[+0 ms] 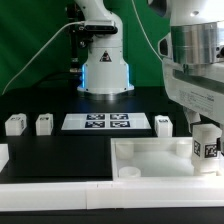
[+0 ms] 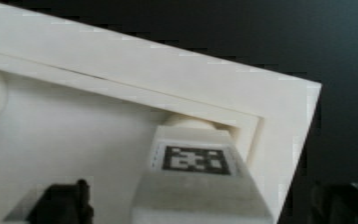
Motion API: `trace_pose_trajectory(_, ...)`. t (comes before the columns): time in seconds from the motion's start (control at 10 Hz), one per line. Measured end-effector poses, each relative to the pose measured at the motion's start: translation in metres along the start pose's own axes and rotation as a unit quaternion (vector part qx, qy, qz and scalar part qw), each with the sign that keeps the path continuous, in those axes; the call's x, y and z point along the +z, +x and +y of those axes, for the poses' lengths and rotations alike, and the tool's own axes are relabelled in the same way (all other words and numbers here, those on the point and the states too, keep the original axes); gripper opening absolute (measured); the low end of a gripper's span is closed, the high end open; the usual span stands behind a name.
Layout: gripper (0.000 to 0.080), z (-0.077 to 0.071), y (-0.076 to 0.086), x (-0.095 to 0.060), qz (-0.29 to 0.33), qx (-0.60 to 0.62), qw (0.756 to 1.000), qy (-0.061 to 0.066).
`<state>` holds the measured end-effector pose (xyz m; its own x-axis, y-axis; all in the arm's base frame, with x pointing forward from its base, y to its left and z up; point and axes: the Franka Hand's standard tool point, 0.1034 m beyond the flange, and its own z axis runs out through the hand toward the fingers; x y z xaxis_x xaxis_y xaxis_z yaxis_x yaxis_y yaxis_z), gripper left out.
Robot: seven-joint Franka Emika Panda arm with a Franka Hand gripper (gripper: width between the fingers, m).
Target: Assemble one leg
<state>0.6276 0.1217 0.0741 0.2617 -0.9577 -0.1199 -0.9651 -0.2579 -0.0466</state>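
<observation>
Tool (image 2: 208,203) spread, pinching nothing: in the wrist view, dark fingertips (image 2: 60,200) on either side of the leg (image 1: 207,148), a gap visible on each side. Leg upright at the lower right of the exterior view, in the right-hand corner of the large tray-like piece (image 1: 150,152), tag facing outward. Impossible to tell whether seated in a corner socket or merely resting there. Three more small white blocks on the black counter (image 1: 60,150) in a row across the middle of the exterior view, two at the far left and one to the right of the marker board (image 1: 105,122).

Judged by looks: a small moulded plastic block, so likely light, stiff and not fragile. Smooth faces, hence some risk of slipping or twisting under a loose pinch. Best taken across two plain opposite sides, around mid-height, fingers square to the faces. Worth keeping clear of the tray wall close beside it.
</observation>
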Motion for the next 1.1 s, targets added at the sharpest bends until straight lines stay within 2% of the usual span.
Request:
trace_pose_trajectory(0.3,0.0648,0.0043,-0.0026,0.0017,-0.004,-0.055,0.998,-0.014)
trace_pose_trajectory(0.6,0.0649,0.0054,-0.0044,0.0031,-0.007,-0.223,0.975,-0.016)
trace_pose_trajectory(0.8,0.0649,0.0057,-0.0041,0.0036,-0.009,-0.336,0.942,-0.016)
trace_pose_trajectory(1.1,0.0649,0.0059,-0.0012,0.0032,-0.011,-0.491,0.871,-0.014)
